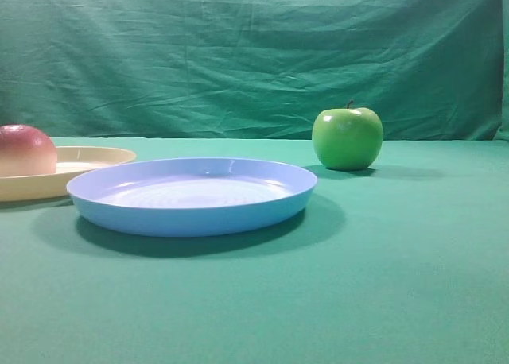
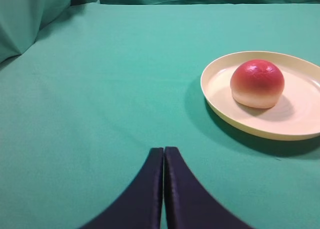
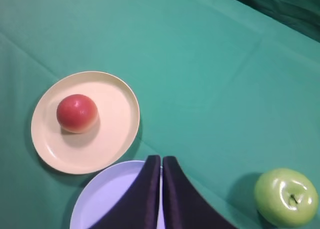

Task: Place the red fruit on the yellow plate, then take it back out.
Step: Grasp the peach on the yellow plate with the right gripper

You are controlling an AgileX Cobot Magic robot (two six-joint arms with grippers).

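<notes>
**Fruit on the yellow plate, both hands closed and empty**

The red fruit (image 3: 76,113) sits on the yellow plate (image 3: 112,139), a little off the plate's centre, red side up and pale below. In the high view the plate and fruit lie at the left edge of the worktop (image 1: 398,284), the plate partly cut off by the frame.

A blue plate (image 1: 191,195) lies just beside the yellow plate, nearer the middle of the worktop; in the high view its rim overlaps the yellow one, and whether they touch cannot be told. A green apple (image 1: 347,137) stands upright, stem up, well apart to the right, toward the back edge where the green cloth backdrop (image 1: 238,54) hangs.

The left hand (image 2: 164,150) has its fingers pressed together with nothing between them, over bare cloth near the yellow plate. The right hand (image 3: 161,159) is likewise closed and holds nothing, above the blue plate's rim, between the fruit and the apple.
</notes>
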